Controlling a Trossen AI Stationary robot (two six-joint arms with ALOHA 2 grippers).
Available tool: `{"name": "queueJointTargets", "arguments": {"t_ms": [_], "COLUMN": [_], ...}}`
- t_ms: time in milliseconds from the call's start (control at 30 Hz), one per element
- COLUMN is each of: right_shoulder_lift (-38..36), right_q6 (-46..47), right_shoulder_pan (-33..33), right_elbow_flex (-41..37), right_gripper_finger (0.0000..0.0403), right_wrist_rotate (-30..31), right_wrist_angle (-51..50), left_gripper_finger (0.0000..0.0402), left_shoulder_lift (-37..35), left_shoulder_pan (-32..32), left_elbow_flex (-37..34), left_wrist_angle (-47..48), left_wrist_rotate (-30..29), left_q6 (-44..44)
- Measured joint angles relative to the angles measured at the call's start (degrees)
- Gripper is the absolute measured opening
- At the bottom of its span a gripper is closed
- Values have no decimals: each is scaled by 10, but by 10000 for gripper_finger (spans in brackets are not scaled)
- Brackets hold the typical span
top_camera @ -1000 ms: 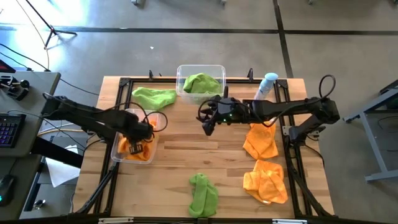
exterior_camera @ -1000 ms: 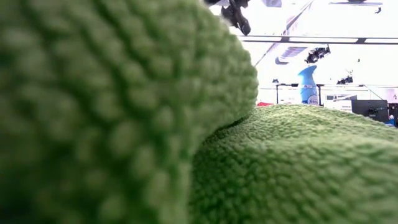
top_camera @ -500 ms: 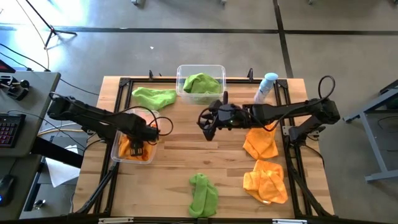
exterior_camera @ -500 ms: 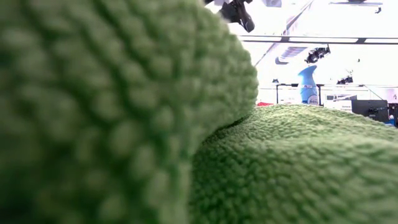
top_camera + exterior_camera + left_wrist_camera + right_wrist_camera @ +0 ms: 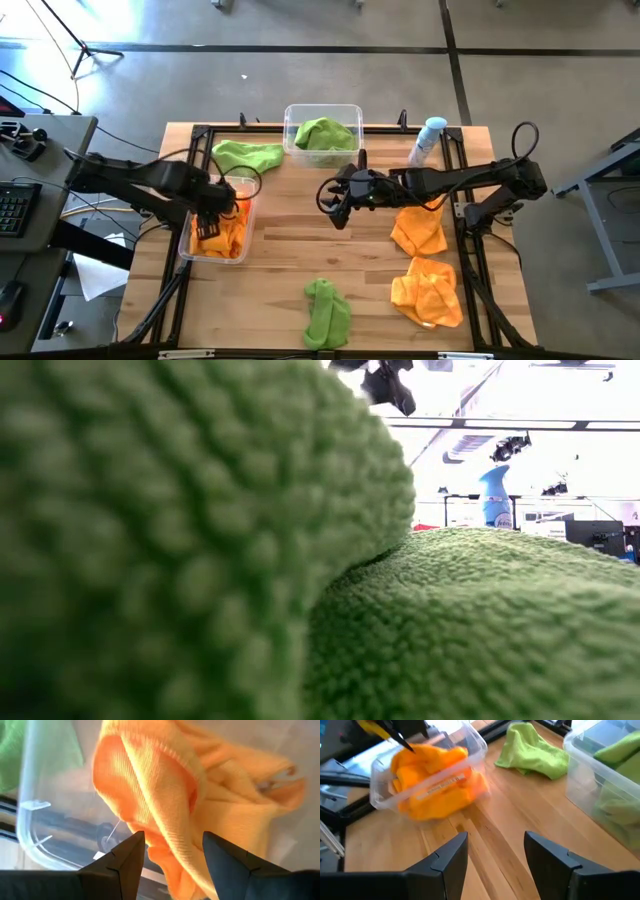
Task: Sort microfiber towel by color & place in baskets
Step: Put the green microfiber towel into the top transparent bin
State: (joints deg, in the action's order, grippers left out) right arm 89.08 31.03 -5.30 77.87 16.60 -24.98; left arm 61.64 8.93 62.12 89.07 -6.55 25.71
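Observation:
My left gripper (image 5: 207, 222) (image 5: 172, 854) hovers open over the left basket (image 5: 186, 250), where orange towels (image 5: 228, 238) (image 5: 165, 795) lie bunched; none sits between its fingers. My right gripper (image 5: 335, 208) (image 5: 495, 850) is open above the bare wood at mid-table. The far basket (image 5: 292, 118) holds a green towel (image 5: 322, 132). Another green towel (image 5: 248, 155) lies on the table beside it, and a third (image 5: 327, 310) lies at the near edge. Two orange towels (image 5: 418, 228) (image 5: 430, 290) lie on the right.
A blue-capped spray bottle (image 5: 430, 135) stands at the far right. The near green towel (image 5: 200, 560) fills most of the low view. Bare wood lies between the baskets and the right-hand towels. Black frame rails (image 5: 470, 250) run along the table's sides.
My left gripper has opened and let go of an orange towel, which now lies in the left basket. The gripper has then risen almost straight up, still over the basket.

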Motion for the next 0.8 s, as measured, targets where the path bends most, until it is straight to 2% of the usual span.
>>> {"name": "queueJointTargets", "arguments": {"t_ms": [167, 267, 367, 500, 567, 700, 800], "right_shoulder_lift": [0, 0, 2, 5, 6, 6, 6], "right_q6": [6, 9, -5, -32, -43, -24, -10], "right_shoulder_pan": [-3, -9, -17, -29, -34, -39, -43], "right_elbow_flex": [0, 0, 0, -5, -26, -97, -156], "right_gripper_finger": [187, 170, 125, 34, 9, 27, 23], "right_wrist_rotate": [-1, -1, -1, -2, -7, -36, -77], "right_wrist_angle": [-66, -124, -173, -209, -208, -160, -104], "left_gripper_finger": [186, 186, 186, 175, 154, 78, 15], "left_shoulder_lift": [-21, -32, -44, -61, -65, -65, -59], "left_shoulder_pan": [0, 0, 0, -1, -6, -30, -59], "left_elbow_flex": [35, 49, 55, 55, 55, 51, 51], "left_wrist_angle": [1, -1, -14, -58, -87, -126, -152], "left_wrist_rotate": [-2, -18, -46, -69, -78, -104, -109], "left_q6": [28, 48, 67, 68, 67, 67, 70]}}
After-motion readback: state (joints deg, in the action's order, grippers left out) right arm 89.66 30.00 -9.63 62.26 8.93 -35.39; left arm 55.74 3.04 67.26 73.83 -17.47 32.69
